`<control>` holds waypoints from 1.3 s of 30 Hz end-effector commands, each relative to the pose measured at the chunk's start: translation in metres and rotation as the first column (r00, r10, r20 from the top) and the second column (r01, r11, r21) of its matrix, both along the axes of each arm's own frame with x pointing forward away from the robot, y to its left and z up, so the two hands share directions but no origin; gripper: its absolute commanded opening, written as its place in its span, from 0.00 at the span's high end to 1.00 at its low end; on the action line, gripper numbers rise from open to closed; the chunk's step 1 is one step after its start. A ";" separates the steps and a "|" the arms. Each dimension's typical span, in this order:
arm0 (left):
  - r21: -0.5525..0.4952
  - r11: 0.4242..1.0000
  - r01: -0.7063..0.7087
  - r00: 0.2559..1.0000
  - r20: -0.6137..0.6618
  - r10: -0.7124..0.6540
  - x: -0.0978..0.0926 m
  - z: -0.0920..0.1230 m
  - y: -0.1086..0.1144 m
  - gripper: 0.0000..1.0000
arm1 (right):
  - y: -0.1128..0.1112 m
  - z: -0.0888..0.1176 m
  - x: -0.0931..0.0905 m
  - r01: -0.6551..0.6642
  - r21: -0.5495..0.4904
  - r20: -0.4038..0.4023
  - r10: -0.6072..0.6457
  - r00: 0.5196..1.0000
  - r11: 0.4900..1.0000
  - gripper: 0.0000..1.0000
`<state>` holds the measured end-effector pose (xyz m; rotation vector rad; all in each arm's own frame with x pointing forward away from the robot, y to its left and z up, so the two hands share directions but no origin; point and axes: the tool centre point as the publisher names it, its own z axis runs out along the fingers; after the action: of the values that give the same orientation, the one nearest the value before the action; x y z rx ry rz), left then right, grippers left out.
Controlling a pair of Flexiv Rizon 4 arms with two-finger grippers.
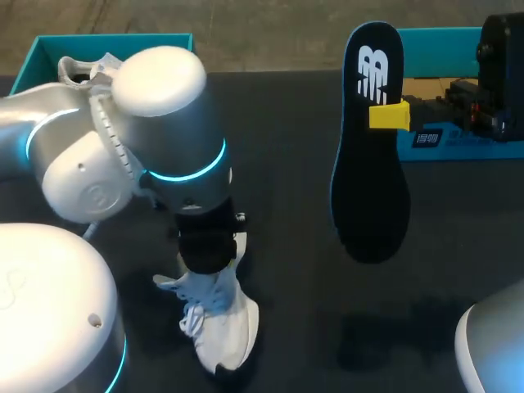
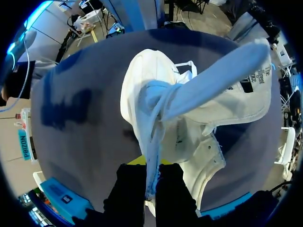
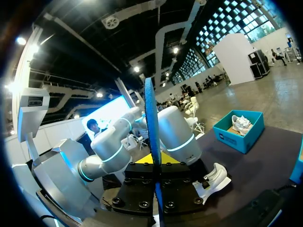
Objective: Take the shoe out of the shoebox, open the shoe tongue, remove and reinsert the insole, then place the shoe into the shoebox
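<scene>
Although looking past the bulk of the left arm (image 1: 155,147) in the head view, can make out the white shoe (image 1: 221,327) sole-down on the desk (image 1: 295,278), directly under the left jaws. Runs lengthwise straight out from those jaws, toe at the end far from them, collar and heel covered by the arm. Have the left jaws drawn narrow on a pale strip of the tongue (image 2: 213,80), lifted out of the shoe's mouth; cannot separate tongue from lace right at the pinch.

Hold the insole (image 1: 370,164) in the right jaws, closed on its two faces near the narrower end, one yellow fingertip (image 1: 389,115) on the printed face and the other behind it, out of sight. Stands upright clear of the desk, long axis up and down, narrow end above the jaws, broad end below. Shows only as a thin blue edge ahead of the jaws in the right wrist view.

Well beyond the left jaws, find a teal shoebox (image 1: 123,41) with a second white shoe (image 1: 82,67) inside, partly cut off by the arm. Just behind the right jaws, see another teal box (image 1: 438,45); cannot tell its contents.
</scene>
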<state>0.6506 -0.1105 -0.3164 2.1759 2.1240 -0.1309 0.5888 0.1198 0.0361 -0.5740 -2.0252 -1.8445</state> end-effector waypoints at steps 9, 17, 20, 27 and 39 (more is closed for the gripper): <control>-0.027 1.000 0.000 0.999 -0.037 -0.001 -0.020 -0.012 -0.014 1.00 | 0.002 0.000 0.002 -0.002 -0.001 -0.001 0.002 1.000 1.000 1.00; -0.005 1.000 0.015 0.999 -0.038 -0.016 -0.024 -0.028 -0.030 1.00 | 0.002 0.000 0.002 -0.002 -0.001 -0.001 0.002 1.000 1.000 1.00; 0.003 1.000 0.025 0.999 -0.044 -0.025 -0.024 -0.032 -0.036 1.00 | 0.002 0.000 0.002 -0.002 -0.001 -0.001 0.002 1.000 1.000 1.00; 0.024 1.000 0.017 0.998 -0.057 -0.016 -0.023 -0.044 -0.048 1.00 | 0.002 0.000 0.002 -0.002 -0.001 -0.001 0.002 1.000 1.000 1.00; 0.015 0.999 0.037 0.995 -0.094 -0.036 -0.016 -0.054 -0.060 0.60 | 0.002 0.000 0.002 -0.002 -0.001 -0.001 0.002 1.000 1.000 1.00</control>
<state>0.6312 -0.1660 -0.3674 2.2548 2.1402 -0.2122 0.5889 0.1198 0.0361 -0.5740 -2.0252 -1.8445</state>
